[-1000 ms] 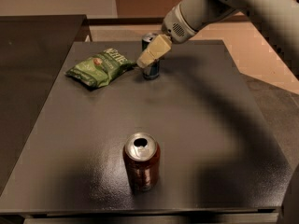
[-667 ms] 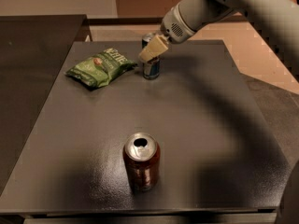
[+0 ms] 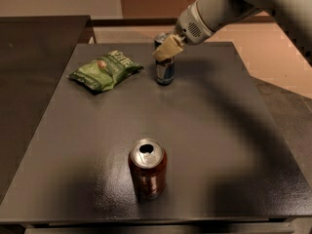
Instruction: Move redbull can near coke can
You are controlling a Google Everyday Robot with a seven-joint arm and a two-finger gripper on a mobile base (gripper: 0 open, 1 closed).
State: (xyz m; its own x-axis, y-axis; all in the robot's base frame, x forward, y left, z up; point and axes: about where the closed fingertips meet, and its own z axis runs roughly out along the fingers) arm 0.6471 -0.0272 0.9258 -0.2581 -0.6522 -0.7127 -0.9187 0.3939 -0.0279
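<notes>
gripper (image 3: 164, 49) at redbull can (image 3: 165, 72), coke can (image 3: 147, 168) apart

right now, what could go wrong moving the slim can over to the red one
1. The gripper sits high on the tall, narrow redbull can; a nudge could tip it.
2. The green snack bag lies close beside that can; a low swing could drag it.
3. The coke can stands near the table's front edge and its top looks opened; a bump on arrival could topple or spill it.

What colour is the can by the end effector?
Blue-and-silver redbull can; end effector at its top, camera view.
</notes>
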